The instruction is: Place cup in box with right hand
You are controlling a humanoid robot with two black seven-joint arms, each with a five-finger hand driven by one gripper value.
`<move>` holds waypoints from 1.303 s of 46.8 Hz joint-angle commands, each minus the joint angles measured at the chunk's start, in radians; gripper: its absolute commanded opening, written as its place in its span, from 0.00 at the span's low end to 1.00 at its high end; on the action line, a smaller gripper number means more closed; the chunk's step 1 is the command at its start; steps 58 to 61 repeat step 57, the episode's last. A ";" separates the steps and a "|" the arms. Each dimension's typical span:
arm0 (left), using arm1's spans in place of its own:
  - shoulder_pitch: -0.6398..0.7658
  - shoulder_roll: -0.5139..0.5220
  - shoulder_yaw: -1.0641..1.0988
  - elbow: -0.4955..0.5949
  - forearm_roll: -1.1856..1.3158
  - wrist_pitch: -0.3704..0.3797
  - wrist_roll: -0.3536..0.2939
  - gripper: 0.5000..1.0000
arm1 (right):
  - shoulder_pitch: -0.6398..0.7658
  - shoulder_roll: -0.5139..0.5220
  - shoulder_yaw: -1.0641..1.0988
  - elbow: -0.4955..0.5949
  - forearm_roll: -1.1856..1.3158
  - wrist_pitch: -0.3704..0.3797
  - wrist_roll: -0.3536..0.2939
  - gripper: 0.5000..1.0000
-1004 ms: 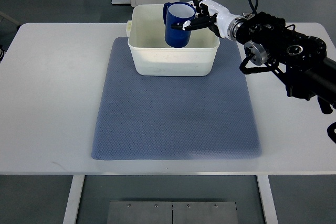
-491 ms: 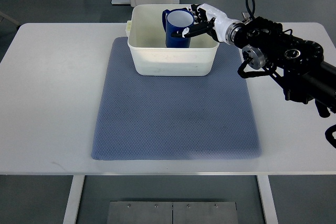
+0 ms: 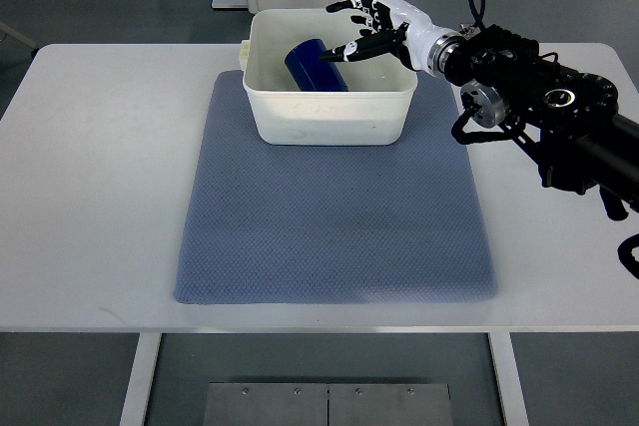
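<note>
**No readable text from my feed**

I can't make out any lettering, numbers, brand marks or signs anywhere in my top view. The blue cup (image 3: 316, 66) is plain, the white box (image 3: 330, 113) carries no label I can read, and the mat (image 3: 334, 216) and bench (image 3: 100, 177) are unmarked. The arm (image 3: 544, 112) housings show round fittings but no legible print.

Glossy cup (image 3: 316, 66), matt plastic box (image 3: 329, 117), woven mat (image 3: 334, 216)

Blue cup (image 3: 317, 67) — tipped over — lies inside white box (image 3: 329, 123).
</note>
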 commanded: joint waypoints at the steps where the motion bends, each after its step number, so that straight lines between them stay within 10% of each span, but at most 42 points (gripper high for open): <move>1: -0.002 0.000 0.001 0.000 0.000 0.000 0.000 1.00 | -0.003 -0.019 0.051 0.000 0.002 0.000 0.016 0.99; 27: 0.000 0.000 0.001 0.000 0.000 0.000 0.000 1.00 | -0.213 -0.141 0.486 0.014 0.082 0.009 0.016 1.00; 61: 0.000 0.000 0.001 0.000 0.000 0.000 0.000 1.00 | -0.348 -0.191 0.523 0.026 0.231 0.014 0.017 1.00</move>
